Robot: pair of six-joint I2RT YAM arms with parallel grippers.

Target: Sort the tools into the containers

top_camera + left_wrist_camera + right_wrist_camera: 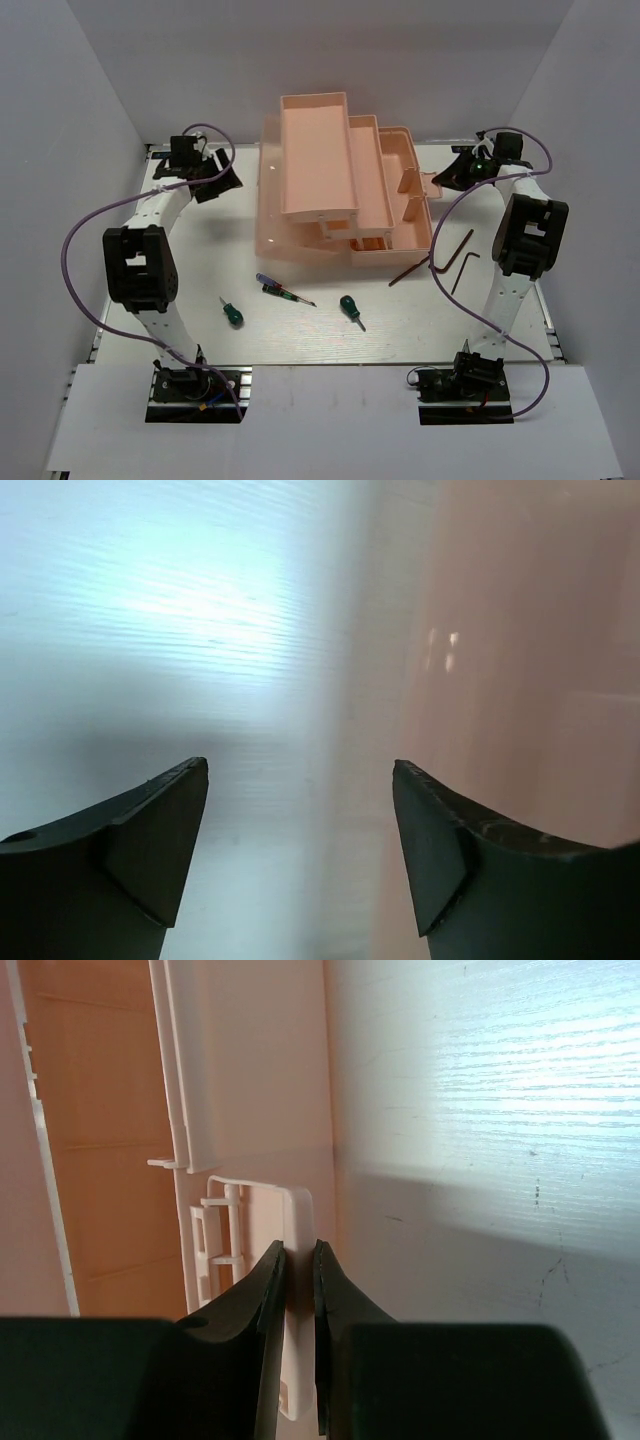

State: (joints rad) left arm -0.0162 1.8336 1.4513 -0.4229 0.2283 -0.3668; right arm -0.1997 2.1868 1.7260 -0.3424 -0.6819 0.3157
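The toolbox [318, 150] is peach-pink translucent plastic, smooth and boxy. It stands open at the far middle of the table [300, 345], its shallow rectangular trays stepped out in tiers toward the right.

The tools lie loose on the white tabletop in front of it:
- 2 stubby green-handled screwdrivers [232, 313] [349, 306], well apart from each other.
- The slim blue-and-red-handled screwdriver [275, 287] between them, a little nearer the box, its thin shaft pointing right.
- 2 thin bent hex keys to the right. 1 hex key [412, 270] slants just beside the box's near right corner. The other hex key [464, 262] is a dark L beside the right arm.

The right gripper [445, 180] is at the toolbox's right end. In its wrist view the black tapered fingers [250, 1300] stand narrow, pinched on a thin flat pale plastic plate [298, 1220] that sticks out from the box. Small moulded ribs show beside the plate and an orange-toned panel beyond it.

The left gripper [222, 182] sits just beside the box's left side. In its wrist view the 2 dark wedge-shaped fingers [150, 830] are spread wide with nothing between them. Faintly ribbed white surface fills the left of that view, and a blurred peach wall [520, 660] fills the right.

A purple cable [75, 235] loops along each arm.
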